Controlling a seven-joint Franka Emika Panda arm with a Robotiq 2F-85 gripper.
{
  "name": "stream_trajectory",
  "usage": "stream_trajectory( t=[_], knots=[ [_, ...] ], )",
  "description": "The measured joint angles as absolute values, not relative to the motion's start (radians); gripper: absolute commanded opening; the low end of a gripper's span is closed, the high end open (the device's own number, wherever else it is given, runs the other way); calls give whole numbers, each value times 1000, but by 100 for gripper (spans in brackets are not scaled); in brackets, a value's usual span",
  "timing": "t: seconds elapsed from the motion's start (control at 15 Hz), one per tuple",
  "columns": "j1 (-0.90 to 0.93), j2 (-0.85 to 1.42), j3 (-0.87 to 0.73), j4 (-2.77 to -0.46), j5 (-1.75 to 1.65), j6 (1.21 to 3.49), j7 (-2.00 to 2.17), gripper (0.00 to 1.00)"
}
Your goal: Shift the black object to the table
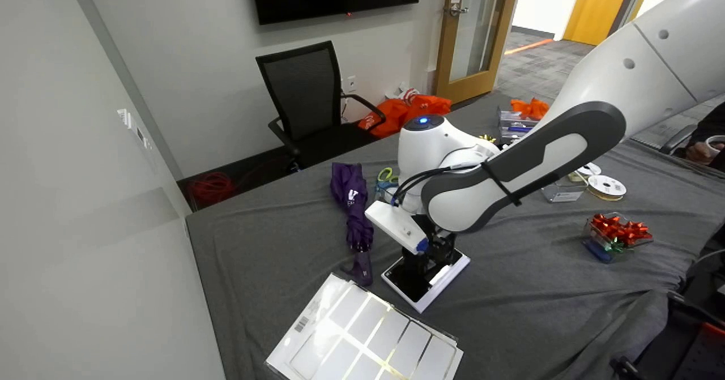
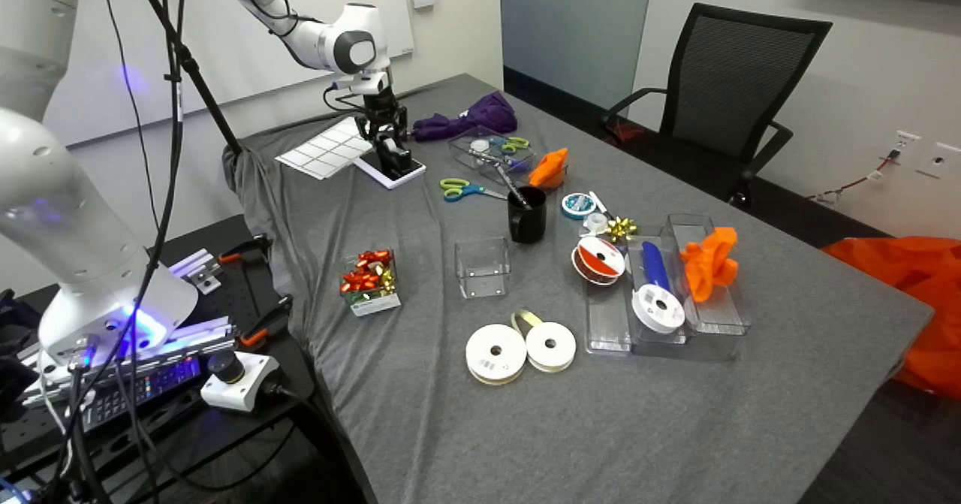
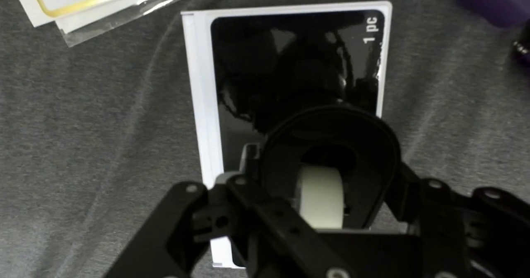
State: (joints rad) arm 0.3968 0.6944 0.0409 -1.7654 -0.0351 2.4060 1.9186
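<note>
Dark grey cloth (image 2: 420, 414) is covering the large table (image 2: 676, 429), drooping in loose folds along the edge by the robot's white base (image 2: 105, 286). Toward one end, a flat white-edged slab with a glossy black face (image 3: 265, 58) is lying on the cloth, and the chunky all-black object (image 3: 364, 162) is showing over one end of that slab, between the jaws of the black jointed gripper (image 3: 327, 174). Those jaws are standing set to the object's width and are bracing it from both sides, so the claw is holding it; whether the piece is resting on the slab or hanging just above, I cannot tell. Room around the slab is differing by side: a narrow strip of cloth is separating one corner from the gold-lined white sheets (image 1: 368, 334), another is running past the handle of the folded purple umbrella (image 1: 358, 218), and a wider stretch is spreading toward the clear plastic box (image 2: 375, 306) holding shiny red bows (image 2: 366, 275). The cloth is rippling in soft ridges, the slab's face is mirroring dark shapes, and the black object is curving into a rounded rim around a hollow, where a smooth pale roll (image 3: 323, 195) is sitting. A black cylindrical mug (image 2: 527, 222) is standing upright.
</note>
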Motion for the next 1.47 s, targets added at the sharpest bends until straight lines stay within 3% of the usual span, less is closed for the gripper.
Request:
stream_trajectory(
  t=[0.8,1.47],
  knots=[
    [398,642,45,-1817,-49,2402,1790,44],
    [386,327,76,-2248,-139,2494,1390,44]
  ],
)
